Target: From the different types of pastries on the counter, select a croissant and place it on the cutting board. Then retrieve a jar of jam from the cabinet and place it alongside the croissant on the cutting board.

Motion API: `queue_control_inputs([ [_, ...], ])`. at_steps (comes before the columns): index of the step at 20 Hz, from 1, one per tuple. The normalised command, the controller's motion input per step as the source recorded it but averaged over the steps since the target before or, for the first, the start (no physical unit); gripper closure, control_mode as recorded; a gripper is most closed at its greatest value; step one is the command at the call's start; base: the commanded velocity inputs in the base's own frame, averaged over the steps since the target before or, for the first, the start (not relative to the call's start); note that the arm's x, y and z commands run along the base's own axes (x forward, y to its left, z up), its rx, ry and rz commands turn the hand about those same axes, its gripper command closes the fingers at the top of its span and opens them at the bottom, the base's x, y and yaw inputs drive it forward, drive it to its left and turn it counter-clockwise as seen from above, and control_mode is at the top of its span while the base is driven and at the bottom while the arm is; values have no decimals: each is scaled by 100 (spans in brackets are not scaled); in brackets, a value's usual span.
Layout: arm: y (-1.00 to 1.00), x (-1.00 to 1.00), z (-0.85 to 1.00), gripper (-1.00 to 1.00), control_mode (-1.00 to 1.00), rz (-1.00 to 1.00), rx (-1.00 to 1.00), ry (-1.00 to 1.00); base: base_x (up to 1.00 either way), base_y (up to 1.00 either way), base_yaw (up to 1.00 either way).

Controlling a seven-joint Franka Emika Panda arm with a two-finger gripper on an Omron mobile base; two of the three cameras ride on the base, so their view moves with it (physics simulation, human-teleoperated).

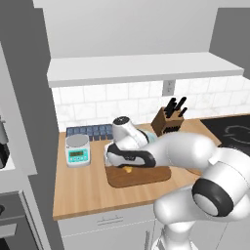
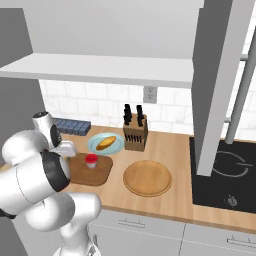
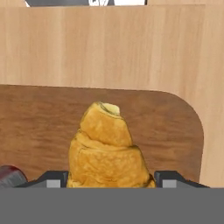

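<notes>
- I see a golden-yellow croissant (image 3: 107, 151) on the dark brown cutting board (image 3: 170, 127).
- My jar of jam (image 2: 91, 160) shows a red lid.
- Light tan counter (image 2: 175, 200); orange-brown bun (image 2: 106, 142) on a pale blue plate (image 2: 94, 146).

The arm covers much of the cutting board (image 1: 146, 177) in the left base view. In the hand view, the croissant (image 3: 107, 148) sits between the fingertips (image 3: 168, 178), and the jam jar (image 3: 9, 176) is cut off at the edge.

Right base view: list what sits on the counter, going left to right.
Blue tray → cutting board with the jar of jam → blue plate holding the bun → knife block → round wooden plate → black cooktop.
</notes>
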Motion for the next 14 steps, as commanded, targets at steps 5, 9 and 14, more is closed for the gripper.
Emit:
queue_control_inputs([
  [5,-18,10,-31,100,-100,5,3,0,0,0,0],
  [9,0,1,-19,100,-100,0,2,0,0,0,0],
  [14,0,0,-23,100,-100,0,0,0,0,0,0],
])
